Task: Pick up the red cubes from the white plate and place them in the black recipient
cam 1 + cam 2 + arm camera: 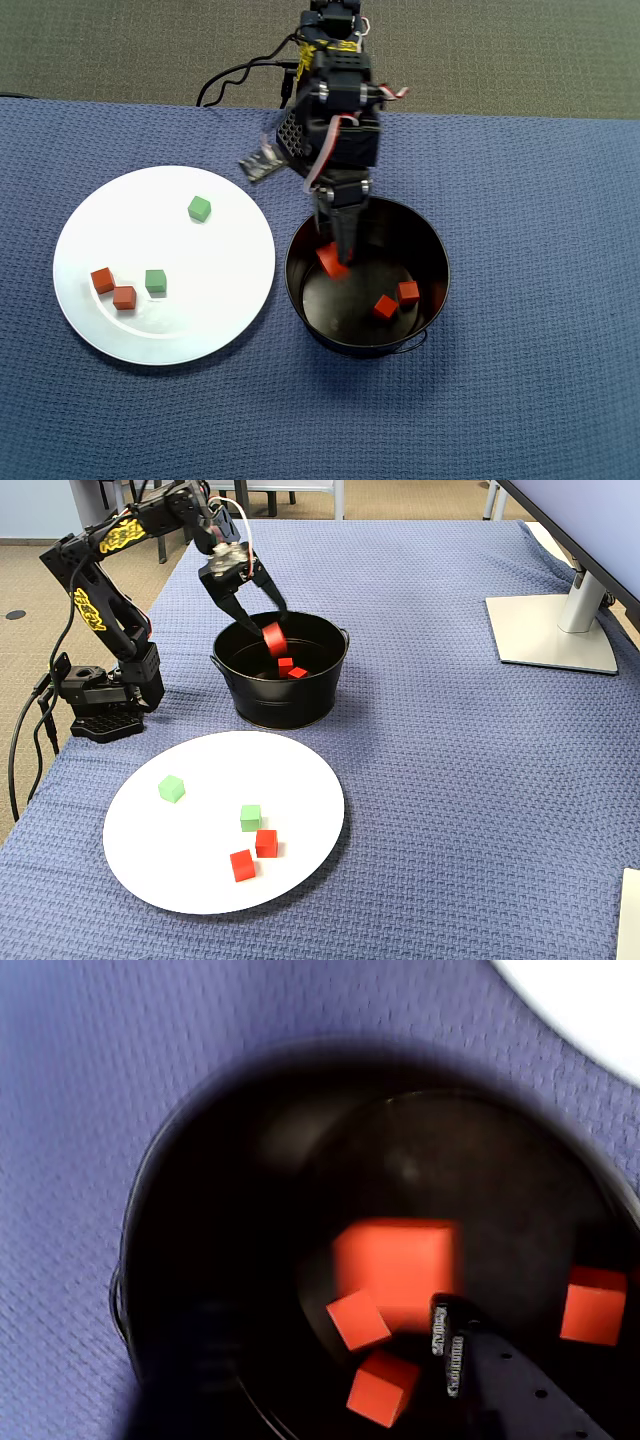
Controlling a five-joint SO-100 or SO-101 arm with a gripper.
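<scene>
My gripper [338,245] hangs open over the near-left part of the black recipient [440,250], with its jaws spread wide in the fixed view [258,622]. One red cube [274,638], blurred, is at the tip of one finger [448,1352] and not clamped. Three more red cubes [385,306] [408,292] lie on the pot's floor. The white plate [170,235] to the left holds two red cubes [102,280] [124,297] side by side and two green cubes [155,281] [199,208]. In the wrist view, the red patch [593,1305] at the right wall is one of the red cubes.
A blue woven cloth [520,200] covers the table. The arm's base [100,705] stands at the table's left edge in the fixed view, with cables [230,80] behind it. A monitor foot [550,630] sits at the far right.
</scene>
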